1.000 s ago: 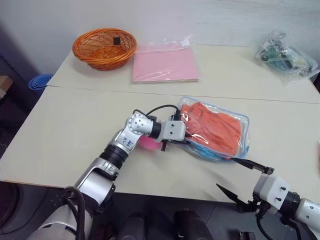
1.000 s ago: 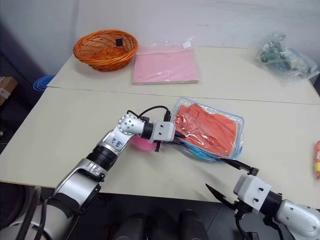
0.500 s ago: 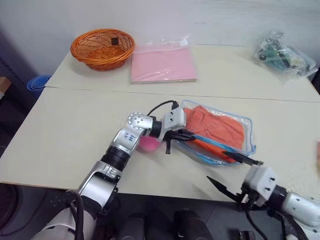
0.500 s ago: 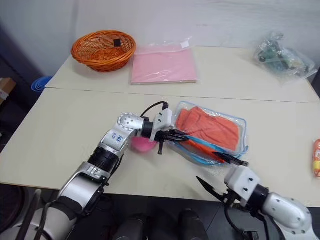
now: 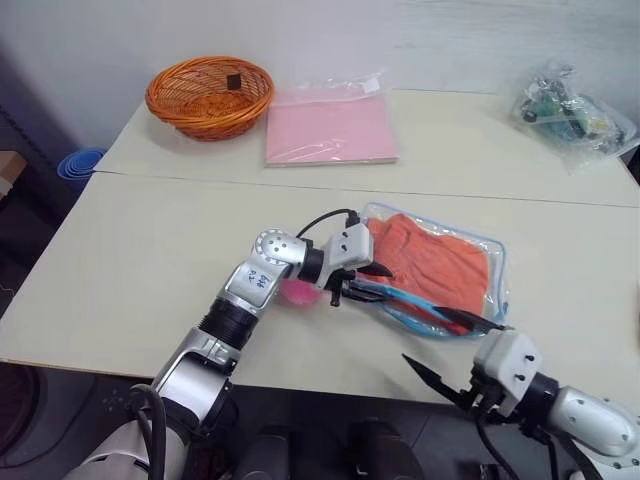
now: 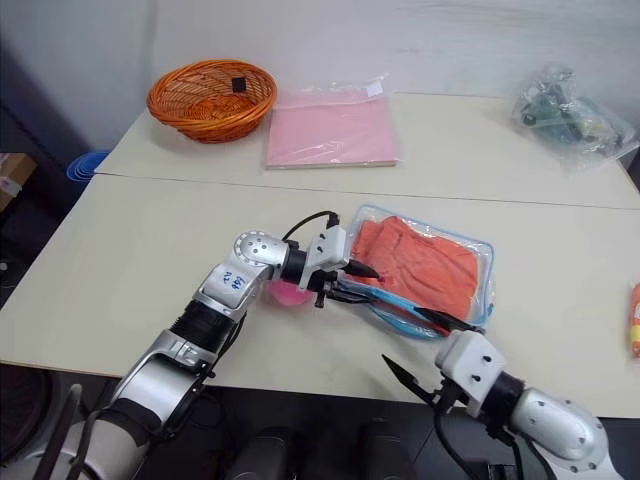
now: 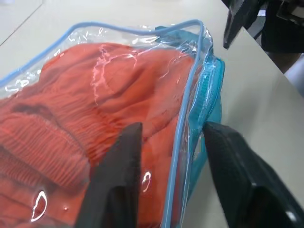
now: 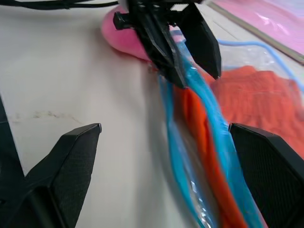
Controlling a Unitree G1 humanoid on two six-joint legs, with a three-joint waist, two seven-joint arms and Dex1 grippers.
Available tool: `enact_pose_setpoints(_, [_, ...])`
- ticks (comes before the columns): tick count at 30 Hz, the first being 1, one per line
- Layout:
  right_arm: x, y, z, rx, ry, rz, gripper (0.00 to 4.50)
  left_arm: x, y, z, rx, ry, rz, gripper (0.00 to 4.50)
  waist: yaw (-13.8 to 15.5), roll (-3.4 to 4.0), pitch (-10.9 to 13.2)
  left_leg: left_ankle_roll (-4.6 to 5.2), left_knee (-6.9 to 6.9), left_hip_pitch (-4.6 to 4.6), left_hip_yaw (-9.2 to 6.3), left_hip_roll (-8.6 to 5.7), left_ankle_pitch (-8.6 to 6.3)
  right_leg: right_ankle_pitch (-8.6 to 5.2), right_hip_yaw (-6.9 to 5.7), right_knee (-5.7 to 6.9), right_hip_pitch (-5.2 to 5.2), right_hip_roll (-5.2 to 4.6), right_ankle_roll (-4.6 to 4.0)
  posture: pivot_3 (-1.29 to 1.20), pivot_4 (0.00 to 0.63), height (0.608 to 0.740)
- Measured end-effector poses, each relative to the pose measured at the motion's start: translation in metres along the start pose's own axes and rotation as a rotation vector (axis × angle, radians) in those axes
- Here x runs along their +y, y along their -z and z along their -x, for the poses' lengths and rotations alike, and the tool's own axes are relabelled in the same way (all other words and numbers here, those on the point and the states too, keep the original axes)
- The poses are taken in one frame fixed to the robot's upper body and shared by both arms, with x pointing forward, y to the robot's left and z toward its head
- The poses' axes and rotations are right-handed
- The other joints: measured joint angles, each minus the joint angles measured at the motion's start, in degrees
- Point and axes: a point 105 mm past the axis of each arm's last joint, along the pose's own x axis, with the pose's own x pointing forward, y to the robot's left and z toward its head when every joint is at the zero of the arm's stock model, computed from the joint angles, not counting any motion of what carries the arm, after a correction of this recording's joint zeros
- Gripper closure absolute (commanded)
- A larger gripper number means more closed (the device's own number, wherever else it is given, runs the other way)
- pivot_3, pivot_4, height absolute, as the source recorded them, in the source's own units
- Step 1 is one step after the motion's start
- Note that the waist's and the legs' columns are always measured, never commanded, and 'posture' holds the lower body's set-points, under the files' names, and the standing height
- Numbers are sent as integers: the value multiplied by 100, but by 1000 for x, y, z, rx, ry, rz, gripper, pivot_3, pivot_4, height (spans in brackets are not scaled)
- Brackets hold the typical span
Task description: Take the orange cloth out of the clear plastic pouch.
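The clear plastic pouch (image 5: 497, 285) with light blue edging lies on the near table, and the orange cloth (image 5: 435, 262) is inside it. A pink pom-pom (image 5: 297, 292) rests at the pouch's left end. My left gripper (image 5: 368, 283) is at that end, open, with the blue zipper edge (image 7: 187, 109) running between its fingers and one finger lying over the cloth (image 7: 95, 95). My right gripper (image 5: 450, 347) hangs wide open at the table's front edge, one finger reaching over the pouch's near edge, and holds nothing.
An orange wicker basket (image 5: 209, 95), a flat pink sheet packet (image 5: 330, 128) and a clear bag of green and dark parts (image 5: 568, 115) sit on the far table. A seam (image 5: 200, 180) divides the two tables. A small orange item (image 6: 634, 322) lies at the far right.
My left gripper's fingers have parted from a shut grip on the pouch's left edge. The pouch's left end stays raised. The right gripper stays wide open.
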Motion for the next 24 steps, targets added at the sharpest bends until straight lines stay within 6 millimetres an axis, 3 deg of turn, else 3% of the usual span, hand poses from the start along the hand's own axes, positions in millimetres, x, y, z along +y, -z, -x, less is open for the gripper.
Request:
enact_pose_setpoints(2, [0,2,5,13,4,-3,0,0,-1,-1,-2,-5,-18,1978,-1,0,0,0,0,1,0,0,0,0,1,1,0,1,0,0,150,740])
enact_pose_setpoints(5, [0,3,9,17,4,1,0,0,-2,-3,-11,-3,-25,2598,-8,0,0,0,0,2,1,0,0,0,2,2,1,1,0,0,150,740])
enact_pose_setpoints(11, [-1,1,10,10,5,19,0,-1,-1,-5,-6,5,-23,4434,-6,0,0,0,0,3,1,0,0,0,2,2,0,2,0,0,150,740])
enact_pose_setpoints(20, [14,-11,-20,-13,-48,-5,0,4,-8,-13,-65,-35,134,4475,-5,0,0,0,1,1,-1,1,0,0,1,2,-1,1,0,0,150,740])
enact_pose_setpoints(24, [11,-11,-32,-2,-26,-35,0,6,-9,-13,-56,-44,161,4475,-5,0,0,-1,1,1,-3,0,1,0,0,2,-1,0,0,0,150,740])
